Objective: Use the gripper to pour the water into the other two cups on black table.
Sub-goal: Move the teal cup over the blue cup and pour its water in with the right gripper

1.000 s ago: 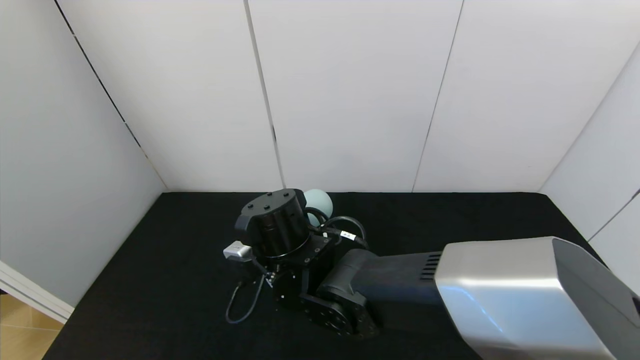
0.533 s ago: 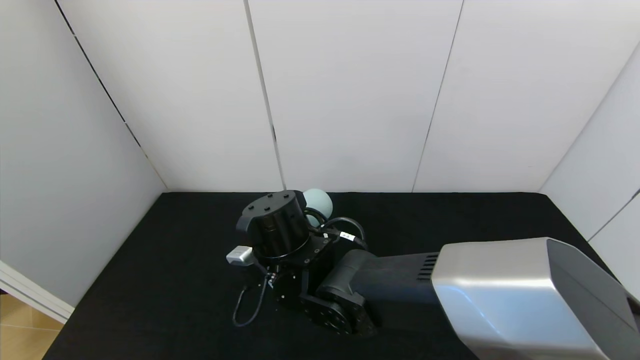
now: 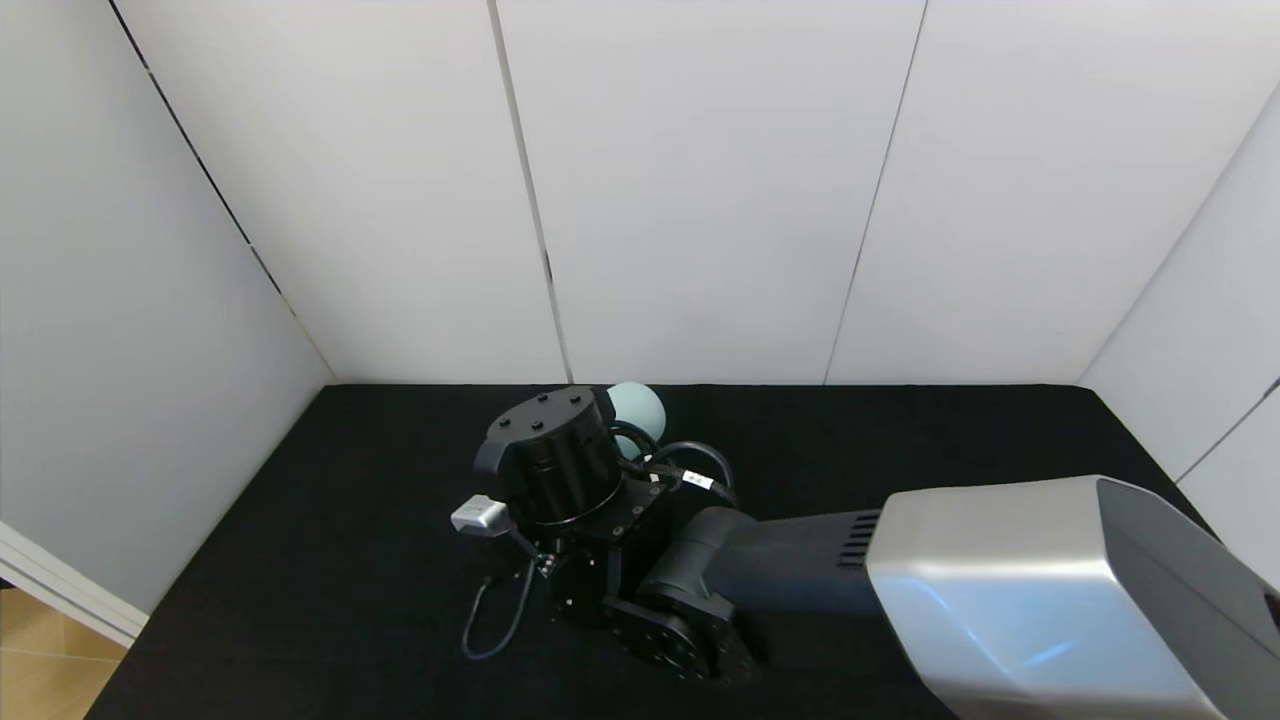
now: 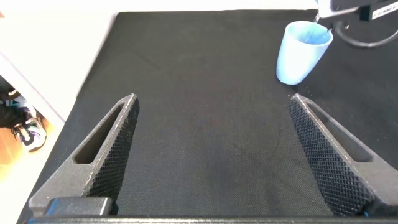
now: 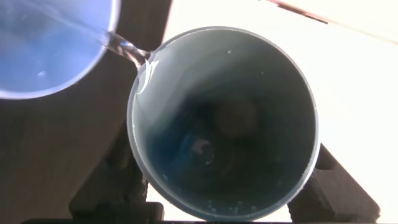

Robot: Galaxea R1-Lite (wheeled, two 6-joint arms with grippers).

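My right gripper (image 5: pixel 227 177) is shut on a teal-green tumbler (image 5: pixel 224 124) and holds it tipped over. A thin stream of water (image 5: pixel 127 51) runs from its rim into the light blue cup (image 5: pixel 50 43) beside it. In the head view the black right wrist (image 3: pixel 555 460) hides the light blue cup, and only the teal tumbler's base (image 3: pixel 640 410) shows. The left wrist view shows the light blue cup (image 4: pixel 303 51) upright on the black table (image 4: pixel 205 74). My left gripper (image 4: pixel 212 99) is open and empty, well above the table. The cream-white cup is out of view.
White walls close in the black table (image 3: pixel 350 560) at the back and on both sides. The right arm's silver-grey link (image 3: pixel 1050 590) reaches across the table's front right. A loose black cable (image 3: pixel 495 620) hangs below the wrist.
My right wrist has barely moved, keeping the teal tumbler tipped. The left gripper shows no earlier view.
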